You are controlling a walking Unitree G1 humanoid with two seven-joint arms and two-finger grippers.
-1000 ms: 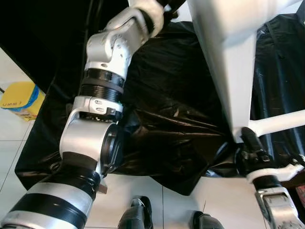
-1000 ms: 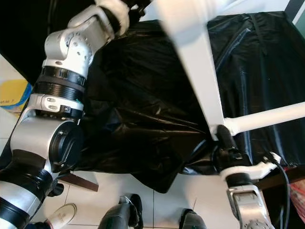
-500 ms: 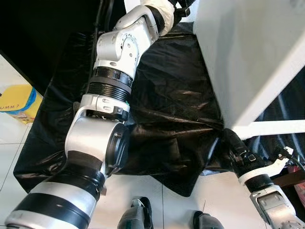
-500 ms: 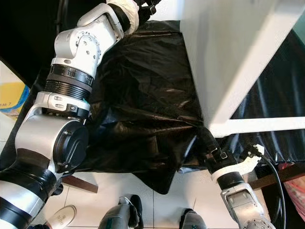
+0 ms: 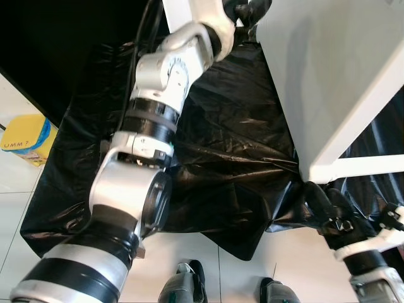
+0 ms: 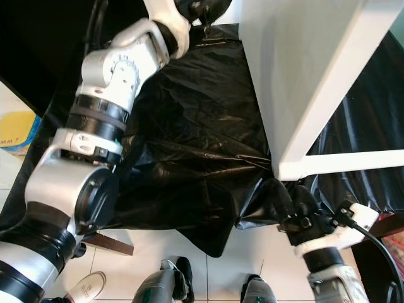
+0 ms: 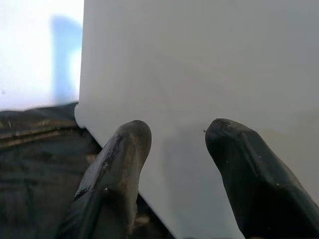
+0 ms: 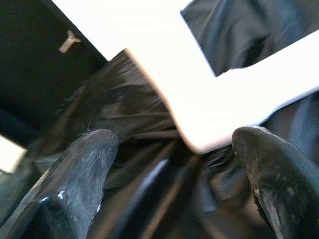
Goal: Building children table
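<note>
You're mid-repositioning the white table [image 5: 334,76]. Left gripper [image 7: 174,149] released, fingers spread against its panel; right gripper [image 8: 169,164] released just beneath the corner. Next: move the open grippers away from the table.

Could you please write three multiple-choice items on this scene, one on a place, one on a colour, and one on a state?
1. Where is the yellow box?
A. on the tiled floor at the robot's left, beside the sheet
B. on top of the white table
C. between the right gripper's fingers

2. What colour is the plastic sheet under the white table?
A. blue
B. black
C. red

3. How do the right gripper fingers stand?
A. shut on the sheet
B. shut on a screw
C. open, just short of the table's corner

Answers:
1. A, since the eye views show the box on the tiles at the sheet's left edge.
2. B, since glossy black folds spread below the table.
3. C, since the right wrist view shows two fingers set wide apart with the white corner ahead of the gap.
</note>
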